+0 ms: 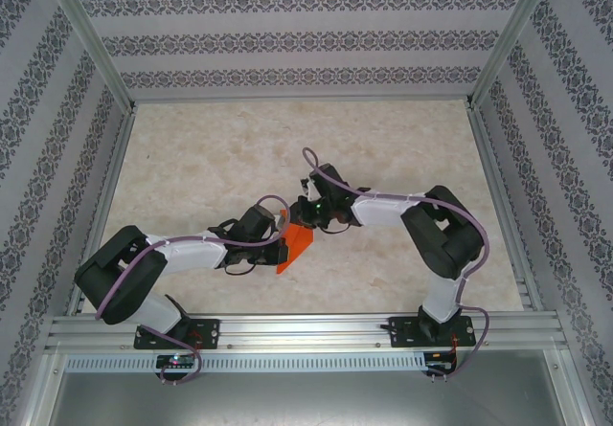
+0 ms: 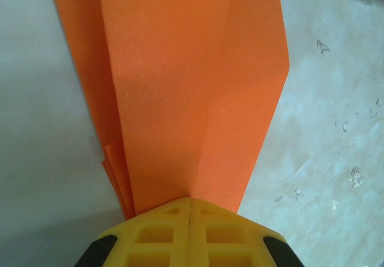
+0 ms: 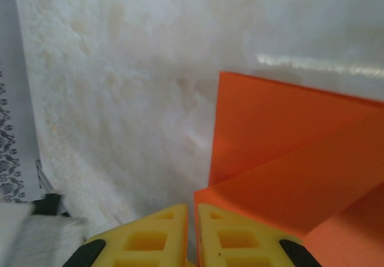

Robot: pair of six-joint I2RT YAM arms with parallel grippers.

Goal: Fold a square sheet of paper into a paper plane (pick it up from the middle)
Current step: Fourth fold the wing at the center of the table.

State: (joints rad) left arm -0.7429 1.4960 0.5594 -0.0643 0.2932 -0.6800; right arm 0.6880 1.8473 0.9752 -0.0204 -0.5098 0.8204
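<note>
Beige mottled stone-look tabletop (image 1: 211, 168) forms enclosure floor. White walls with grey ornamental bands (image 1: 287, 43) stand on three sides. Silver aluminium frame rails (image 1: 306, 328) run along near edge and up corners. Small shiny specks (image 2: 354, 177) on tabletop, possibly droplets or scuffs.

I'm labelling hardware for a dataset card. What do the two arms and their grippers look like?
Both the left arm and right arm have white links between bulky black joints, on black base mounts. A purple cable loops along each. The left gripper and right gripper have yellow fingers moulded with rectangular recesses, black behind.
</note>
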